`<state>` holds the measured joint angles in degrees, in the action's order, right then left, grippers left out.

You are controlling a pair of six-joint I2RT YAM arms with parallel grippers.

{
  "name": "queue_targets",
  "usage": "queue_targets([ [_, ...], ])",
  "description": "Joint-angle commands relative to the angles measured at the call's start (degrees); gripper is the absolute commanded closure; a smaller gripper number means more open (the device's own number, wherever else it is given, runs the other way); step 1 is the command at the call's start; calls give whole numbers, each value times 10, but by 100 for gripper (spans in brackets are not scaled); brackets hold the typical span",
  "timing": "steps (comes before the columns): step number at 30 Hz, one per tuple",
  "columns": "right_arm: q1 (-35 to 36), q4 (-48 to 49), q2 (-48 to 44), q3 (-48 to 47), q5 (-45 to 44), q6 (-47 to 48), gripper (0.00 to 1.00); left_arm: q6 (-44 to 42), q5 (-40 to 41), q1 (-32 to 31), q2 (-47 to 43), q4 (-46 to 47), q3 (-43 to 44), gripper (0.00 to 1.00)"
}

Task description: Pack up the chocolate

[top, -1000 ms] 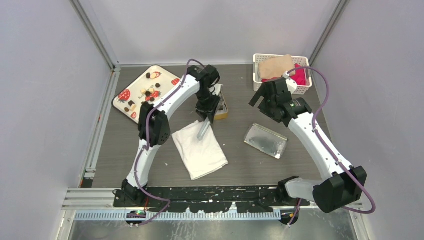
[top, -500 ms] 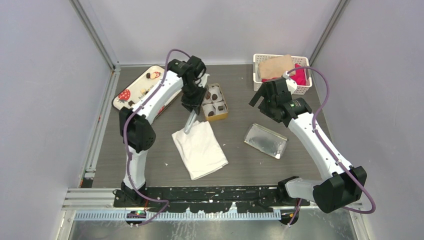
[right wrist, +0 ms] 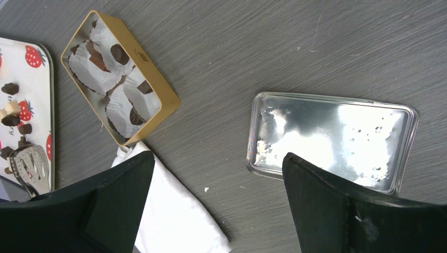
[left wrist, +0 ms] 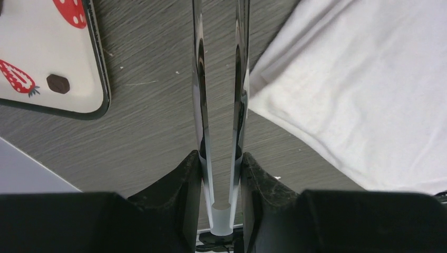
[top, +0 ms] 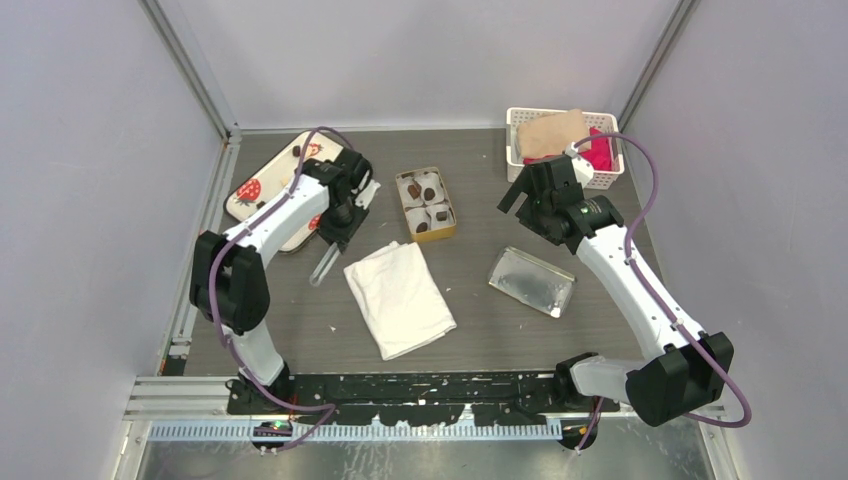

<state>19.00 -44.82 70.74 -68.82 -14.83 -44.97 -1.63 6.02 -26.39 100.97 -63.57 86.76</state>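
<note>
Left wrist view: left end effector [left wrist: 221,166] clenched on metal tongs [left wrist: 200,79] above the table [left wrist: 147,132]. Chocolate [right wrist: 120,53] sits on the strawberry tray [right wrist: 38,100] and in the gold tin [right wrist: 159,90]; right end effector [right wrist: 215,163] released, spread wide.

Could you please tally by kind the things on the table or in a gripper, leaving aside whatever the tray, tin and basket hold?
Tray: 1
Tin: 1
Lid: 1
Cloth: 1
Basket: 1
Tongs, in the left gripper: 1
Total: 6
</note>
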Motion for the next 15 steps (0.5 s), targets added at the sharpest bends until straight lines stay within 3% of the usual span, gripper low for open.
queue_targets([
  [1, -2, 19, -11, -5, 1, 0, 4, -15, 14, 22, -11, 50, -2, 100],
  [11, -2, -1, -9, 25, -31, 8, 3, -16, -12, 42, 70, 10, 27, 99],
  [15, -2, -7, 4, 57, -32, 12, 3, -16, -21, 42, 86, 8, 27, 84],
])
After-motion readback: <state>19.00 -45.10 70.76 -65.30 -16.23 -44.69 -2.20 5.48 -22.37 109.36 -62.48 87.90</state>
